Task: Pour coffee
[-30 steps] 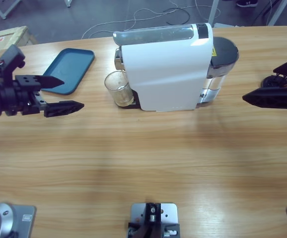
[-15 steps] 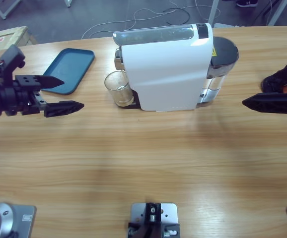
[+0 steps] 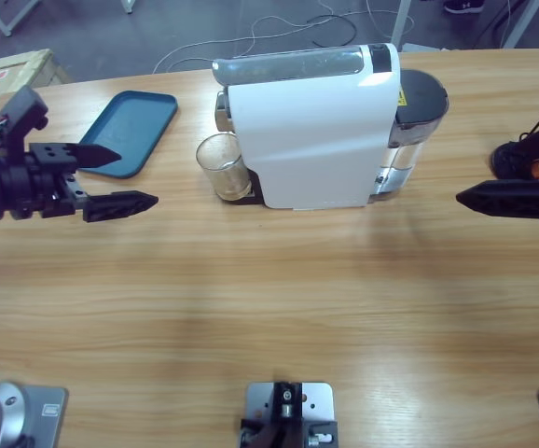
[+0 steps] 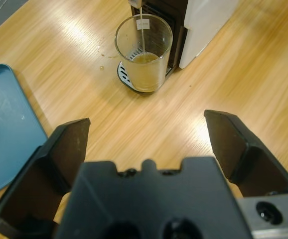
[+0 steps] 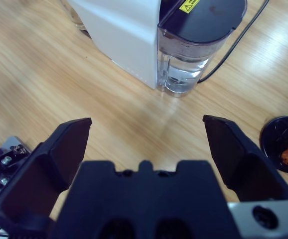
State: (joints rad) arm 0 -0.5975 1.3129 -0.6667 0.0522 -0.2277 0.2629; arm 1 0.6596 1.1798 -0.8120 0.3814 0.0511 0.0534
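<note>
Amber coffee (image 4: 145, 59) streams thinly into the glass tumbler (image 4: 143, 52) under the white coffee machine (image 3: 311, 131) near the worktop's (image 3: 269, 308) far edge, while both the left tool (image 3: 111, 177) and right tool (image 5: 146, 134) hover wide apart, empty.

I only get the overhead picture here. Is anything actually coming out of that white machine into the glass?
Observer: Yes. The left wrist view shows a thin stream falling into the glass.
Operator: How much coffee is in it?
Observer: A shallow amber layer of coffee at the bottom.
Operator: What is that dark round part at the machine's other end?
Observer: The lid of a clear water tank, seen by the right wrist view.
Operator: Are both hands empty?
Observer: Yes, the left hand and right hand are open, holding nothing.
</note>
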